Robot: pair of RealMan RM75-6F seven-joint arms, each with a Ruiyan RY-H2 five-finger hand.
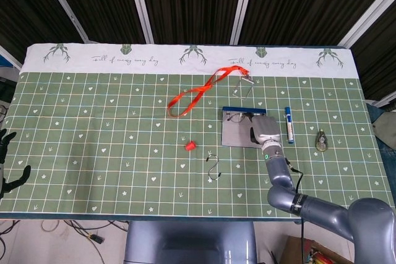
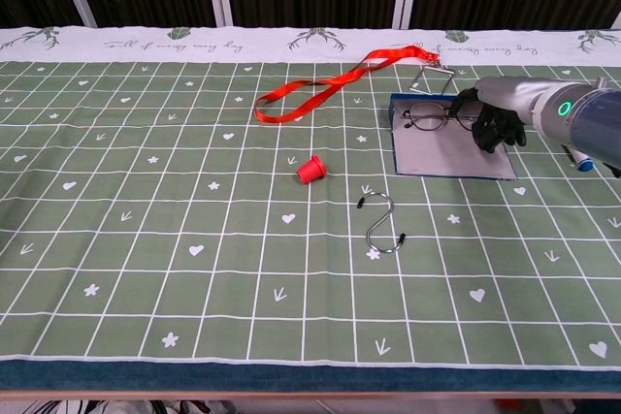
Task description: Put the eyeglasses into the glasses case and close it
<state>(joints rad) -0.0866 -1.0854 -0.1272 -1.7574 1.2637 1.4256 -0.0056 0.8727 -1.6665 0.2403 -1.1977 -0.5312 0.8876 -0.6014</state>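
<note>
The glasses case (image 2: 448,156) lies open and flat on the green mat, a grey panel with a blue far edge; it also shows in the head view (image 1: 236,135). The thin-framed eyeglasses (image 2: 425,119) sit over the far part of the case, just by the blue edge (image 1: 234,116). My right hand (image 2: 497,115) pinches their right side, its fingers curled over the case's right half (image 1: 263,129). Its palm hides that end of the frame. My left hand (image 1: 6,160) hangs off the table's left edge, fingers apart and holding nothing.
A red lanyard (image 2: 330,82) with a clear badge holder (image 2: 433,78) lies just behind the case. A small red cup (image 2: 310,171) and a metal S-hook (image 2: 382,224) sit in front to the left. A blue marker (image 1: 289,124) and a small dark trinket (image 1: 322,141) lie right of the case.
</note>
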